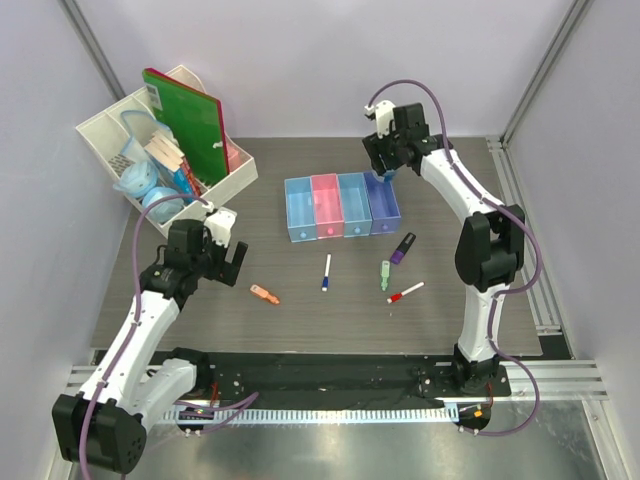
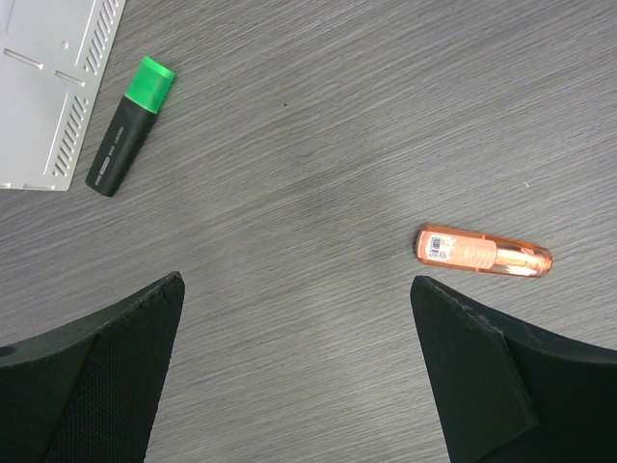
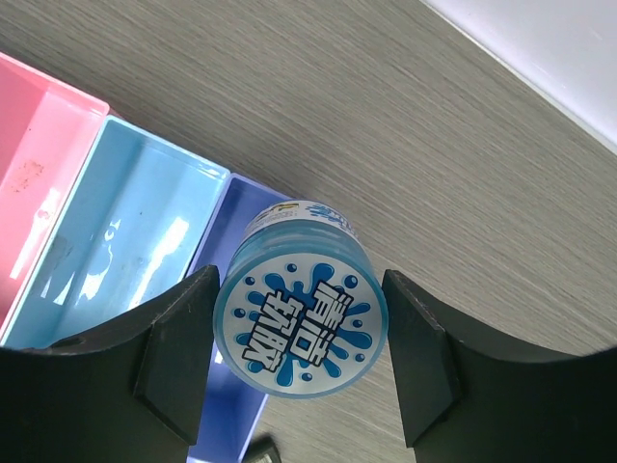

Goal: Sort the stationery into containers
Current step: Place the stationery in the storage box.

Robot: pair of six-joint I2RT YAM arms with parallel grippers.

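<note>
My right gripper (image 1: pixel 386 172) (image 3: pixel 299 289) is shut on a round pale blue jar (image 3: pixel 301 326) with a blue-white label. It holds the jar over the far end of the purple bin (image 1: pixel 383 206) (image 3: pixel 224 386). The bins stand in a row: blue (image 1: pixel 299 208), pink (image 1: pixel 326 205), blue (image 1: pixel 352 203), purple. My left gripper (image 1: pixel 228 255) (image 2: pixel 297 282) is open and empty above the table, just left of the orange marker (image 1: pixel 264 294) (image 2: pixel 482 253). A blue-white pen (image 1: pixel 326 272), a green stubby marker (image 1: pixel 385 275), a purple-black marker (image 1: pixel 403 248) and a red-white pen (image 1: pixel 405 292) lie in front of the bins.
A big white organiser (image 1: pixel 108 128) stands at the far left with a green notebook (image 1: pixel 185 125) and pale blue round things (image 1: pixel 140 185). In the left wrist view a green-capped black marker (image 2: pixel 130 140) lies beside the organiser's base (image 2: pixel 43 96).
</note>
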